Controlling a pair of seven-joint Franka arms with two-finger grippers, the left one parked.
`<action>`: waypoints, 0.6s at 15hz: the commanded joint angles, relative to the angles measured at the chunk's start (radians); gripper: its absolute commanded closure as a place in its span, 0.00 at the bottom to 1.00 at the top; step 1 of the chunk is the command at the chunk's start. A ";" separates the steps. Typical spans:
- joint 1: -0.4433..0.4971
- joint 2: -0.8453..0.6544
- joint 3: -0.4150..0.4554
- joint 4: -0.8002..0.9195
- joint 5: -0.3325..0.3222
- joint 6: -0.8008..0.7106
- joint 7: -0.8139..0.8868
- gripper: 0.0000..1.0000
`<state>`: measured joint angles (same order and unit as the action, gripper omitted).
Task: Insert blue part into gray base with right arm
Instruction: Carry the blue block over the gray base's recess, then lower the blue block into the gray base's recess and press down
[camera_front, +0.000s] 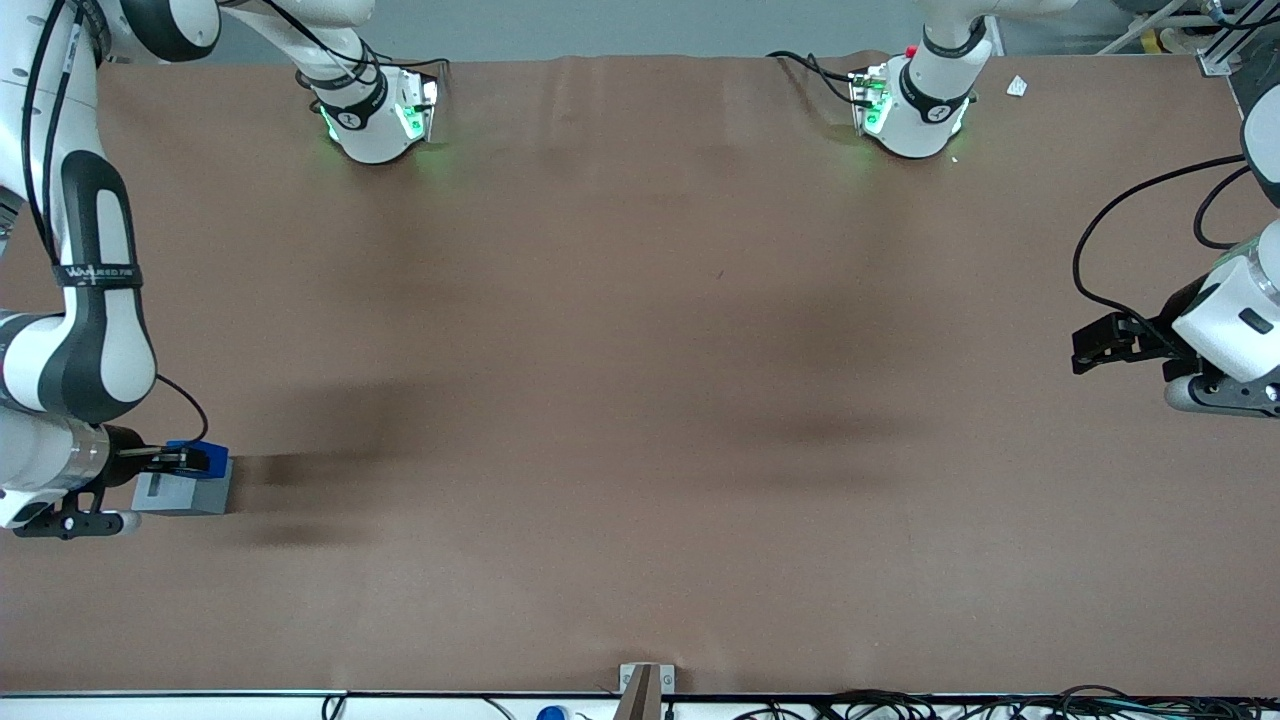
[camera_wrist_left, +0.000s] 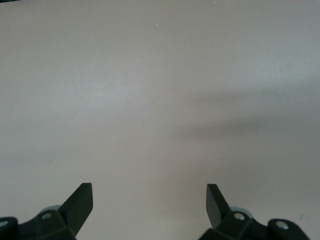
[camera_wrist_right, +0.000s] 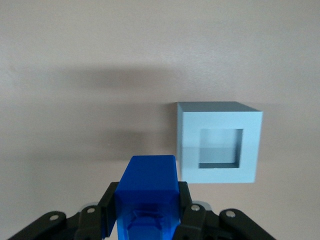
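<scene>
The gripper (camera_wrist_right: 147, 210) of the right arm (camera_front: 95, 300) is closed on the blue part (camera_wrist_right: 148, 192), one black finger on each side of it, so the block cannot turn or slip while it is carried. The arm holds it above the gray base (camera_wrist_right: 218, 142), which stands on the brown table (camera_front: 640, 400) at the working arm's end, nearer to the front camera than the arm bases.

In the front view the blue part (camera_front: 200, 452) seems to sit almost directly over the gray base (camera_front: 185, 492), and the recess cannot be seen there. The right wrist view shows more: the square recess is open and empty, and the blue part is beside the base, not over the opening. I judge that the part is not yet lined up with the hole, so insertion is not started
</scene>
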<state>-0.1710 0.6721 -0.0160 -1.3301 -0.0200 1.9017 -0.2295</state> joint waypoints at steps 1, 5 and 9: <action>-0.038 0.006 0.011 0.003 -0.012 0.060 -0.083 1.00; -0.067 0.023 0.011 0.003 -0.003 0.106 -0.064 1.00; -0.087 0.032 0.011 0.003 -0.001 0.132 0.024 1.00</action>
<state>-0.2423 0.6993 -0.0175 -1.3301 -0.0204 2.0238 -0.2380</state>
